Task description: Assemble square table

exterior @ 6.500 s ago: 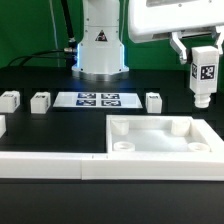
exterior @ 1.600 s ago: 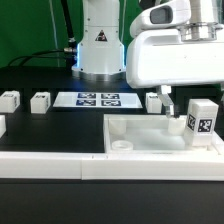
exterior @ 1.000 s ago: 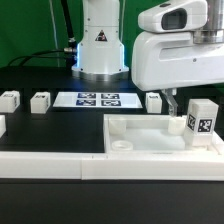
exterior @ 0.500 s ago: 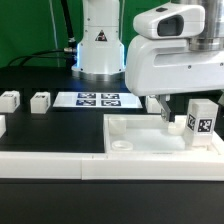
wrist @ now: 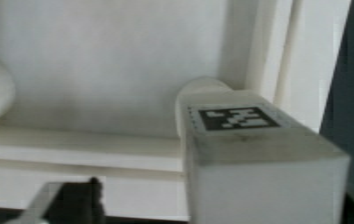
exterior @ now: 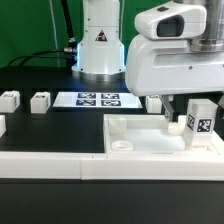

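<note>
The square table's white slab [exterior: 150,150] lies with its raised rim up at the exterior view's right. A white leg [exterior: 203,117] with a tag stands upright in its near right corner; in the wrist view this leg [wrist: 254,150] fills the lower right. My gripper [exterior: 192,118] reaches down around this leg. One dark finger [exterior: 168,114] stands beside it with a gap between them; the same finger [wrist: 76,203] shows apart from the leg in the wrist view. The other finger is hidden. Two more legs [exterior: 8,100] [exterior: 41,101] lie at the back left, and a third [exterior: 154,102] shows partly behind my hand.
The marker board [exterior: 98,99] lies at the back middle before the robot's base [exterior: 98,50]. A long low white barrier wall [exterior: 50,165] runs along the front left, beside the slab.
The leg, carried in the air earlier, now stands in the slab's corner. Over the last second my hand has stayed over it and the visible finger has moved in towards the leg.
</note>
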`<state>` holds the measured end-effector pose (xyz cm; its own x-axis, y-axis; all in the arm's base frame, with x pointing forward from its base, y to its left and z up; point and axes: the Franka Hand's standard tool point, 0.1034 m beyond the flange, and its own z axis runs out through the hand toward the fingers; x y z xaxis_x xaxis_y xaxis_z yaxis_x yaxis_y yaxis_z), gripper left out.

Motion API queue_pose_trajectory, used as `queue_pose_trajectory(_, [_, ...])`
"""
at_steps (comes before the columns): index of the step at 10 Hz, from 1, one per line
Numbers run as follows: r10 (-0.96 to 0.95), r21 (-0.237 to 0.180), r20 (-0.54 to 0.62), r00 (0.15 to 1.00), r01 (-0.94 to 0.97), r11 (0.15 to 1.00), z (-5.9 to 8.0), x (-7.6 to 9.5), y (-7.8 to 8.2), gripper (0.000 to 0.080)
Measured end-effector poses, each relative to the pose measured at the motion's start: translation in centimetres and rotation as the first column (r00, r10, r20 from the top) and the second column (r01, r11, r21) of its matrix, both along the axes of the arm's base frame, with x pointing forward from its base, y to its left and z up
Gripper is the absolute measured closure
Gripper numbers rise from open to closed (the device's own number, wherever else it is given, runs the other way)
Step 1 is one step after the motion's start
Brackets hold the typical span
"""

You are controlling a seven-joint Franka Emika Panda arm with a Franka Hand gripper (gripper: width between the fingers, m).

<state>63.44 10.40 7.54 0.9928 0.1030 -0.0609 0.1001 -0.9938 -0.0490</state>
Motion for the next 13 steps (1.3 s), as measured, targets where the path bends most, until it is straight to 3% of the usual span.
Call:
queue_pose_trajectory(1, [-0.042,-0.001,-0.002,0.999,0.042,0.999,0.00,-0.01,0.06,0.0372])
queue_pose_trajectory(2, [-0.123,-0.006,-0.006,0.992,0.123,0.992,-0.01,-0.03,0.11,0.0511])
queue_pose_trajectory(5, [-0.282,-0.016,-0.012,0.959,0.282,0.959,-0.02,-0.04,0.19,0.0511])
queue_pose_trajectory(8, [-0.517,-0.035,-0.020,0.856,0.516,0.856,-0.15,-0.30,0.91,0.0511])
queue_pose_trajectory(11, [-0.806,-0.063,-0.031,0.591,0.804,0.592,-0.37,-0.28,0.94,0.0509])
queue_pose_trajectory(13, [-0.950,-0.068,-0.011,0.312,0.948,0.312,-0.39,0.03,0.93,0.0509])
